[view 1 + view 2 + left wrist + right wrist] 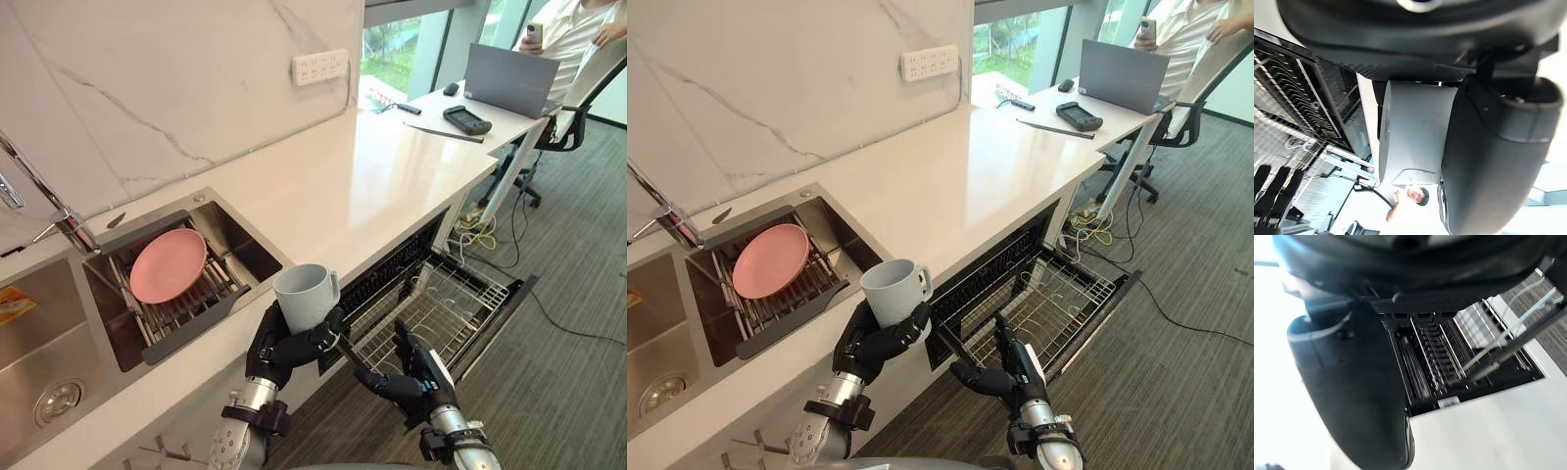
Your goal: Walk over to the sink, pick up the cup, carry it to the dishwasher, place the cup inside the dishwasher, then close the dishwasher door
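Gripping a smooth pale grey cylindrical cup, the left hand has dark fingers and thumb curled round its lower wall. The cup is upright, mouth up, with its loop handle on the side toward the dishwasher, and it sits in the air at the front edge of the glossy white counter, not yet inside the dishwasher. The dishwasher is open under the counter, with its thin wire rack pulled out over the grey carpet. The right hand is lower, over the rack's near corner, fingers loosely extended, grasping nothing. The brushed steel sink is set into the counter to the left. A slatted dark drainer spans its recess, with a round matte pink plate lying tilted on it. A veined marble wall carries a white outlet strip. On the far desk sits a grey laptop, with a person seated behind it.
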